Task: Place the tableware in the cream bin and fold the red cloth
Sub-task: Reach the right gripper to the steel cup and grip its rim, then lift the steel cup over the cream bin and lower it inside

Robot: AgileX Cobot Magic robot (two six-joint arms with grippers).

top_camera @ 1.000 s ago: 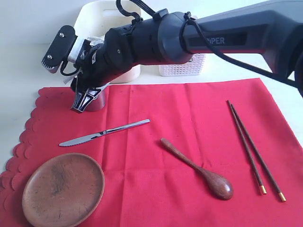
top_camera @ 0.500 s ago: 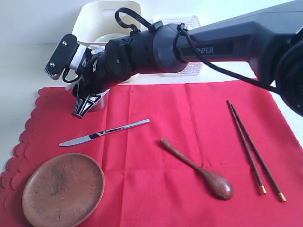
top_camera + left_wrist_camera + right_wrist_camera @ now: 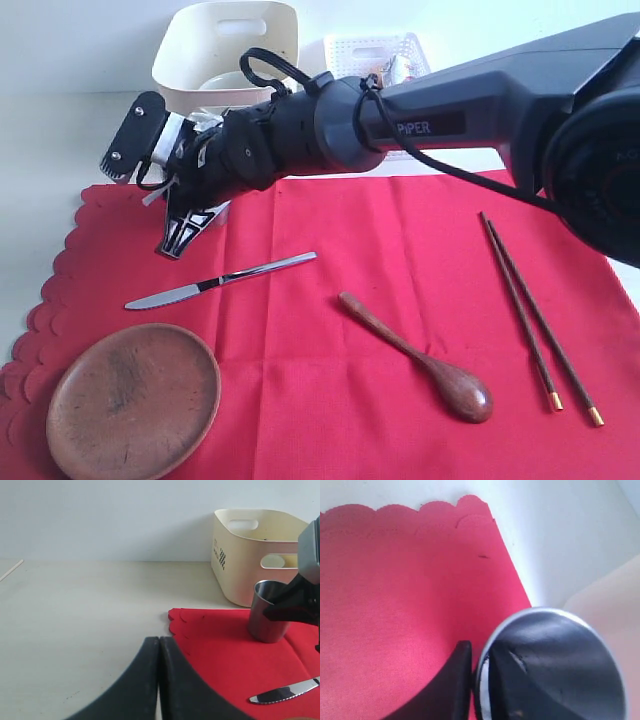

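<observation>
Red cloth (image 3: 380, 260) lies flat over most of the table (image 3: 60, 140), its scalloped edge on the left of the exterior view. The cup (image 3: 269, 612), of steel, stands upright on the cloth's far left corner, just in front of the bin (image 3: 225, 40). The right arm reaches across the middle to it. The right hand (image 3: 185, 232) is closing on the cup's wall, with one of its fingers (image 3: 455, 685) outside the rim and the other down inside. From the left wrist view the cup's base looks to rest on the cloth.

The left hand (image 3: 159, 642) is clenched with nothing in it, its two fingers pressed together over the bare table beside the cloth's corner.

The knife (image 3: 220, 279) lies on the cloth near the cup, blade toward the scalloped edge. The wooden plate (image 3: 133, 400) sits at the near left corner. The spoon (image 3: 415, 355) lies near the middle, bowl end nearer the camera. The chopsticks (image 3: 535, 310) lie side by side on the right, gold tips toward the camera.

The bin stands on the table behind the cloth, and a white bowl (image 3: 215, 82) shows inside it. A white lattice basket (image 3: 375, 48) stands just beside the bin.
</observation>
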